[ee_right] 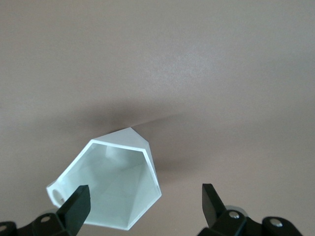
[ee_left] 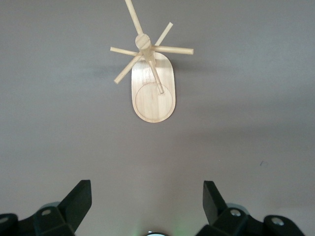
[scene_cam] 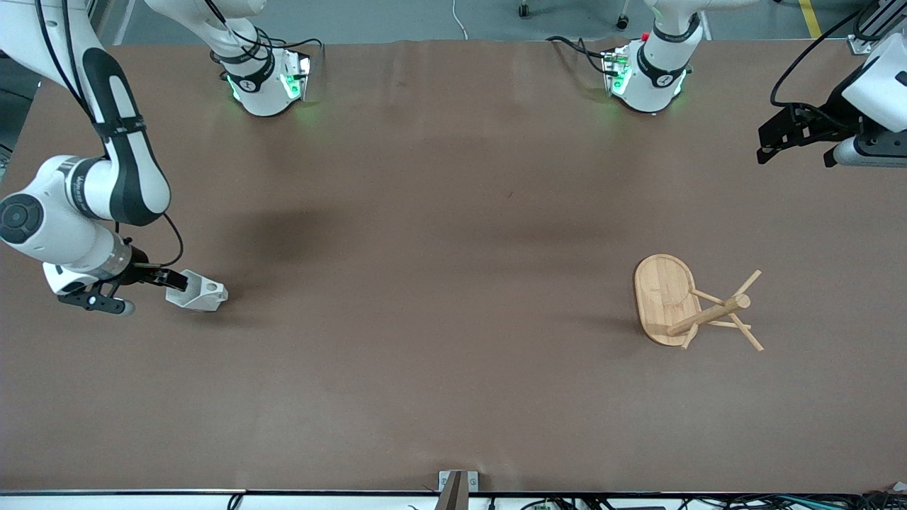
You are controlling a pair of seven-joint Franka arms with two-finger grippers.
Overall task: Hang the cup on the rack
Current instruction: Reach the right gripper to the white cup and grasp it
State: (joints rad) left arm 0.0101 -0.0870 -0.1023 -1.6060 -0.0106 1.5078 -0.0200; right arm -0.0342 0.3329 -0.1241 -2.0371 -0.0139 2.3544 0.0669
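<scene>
The white faceted cup [scene_cam: 200, 295] stands upright on the brown table at the right arm's end, its mouth facing up. My right gripper [scene_cam: 156, 295] is open, low and right beside the cup. In the right wrist view the cup [ee_right: 115, 184] sits partly between the open fingers, off toward one fingertip [ee_right: 76, 204], and nothing is gripped. The bamboo rack [scene_cam: 698, 306] stands on its oval base [scene_cam: 659, 290] toward the left arm's end. My left gripper [scene_cam: 793, 157] hangs open and empty, high over the table's end; its wrist view shows the rack [ee_left: 152, 83] well ahead of the gripper [ee_left: 146, 196].
Both arm bases [scene_cam: 266, 88] [scene_cam: 648, 78] stand along the table edge farthest from the front camera. A small metal bracket [scene_cam: 457, 482] sits at the nearest edge. Bare brown tabletop [scene_cam: 439, 297] stretches between cup and rack.
</scene>
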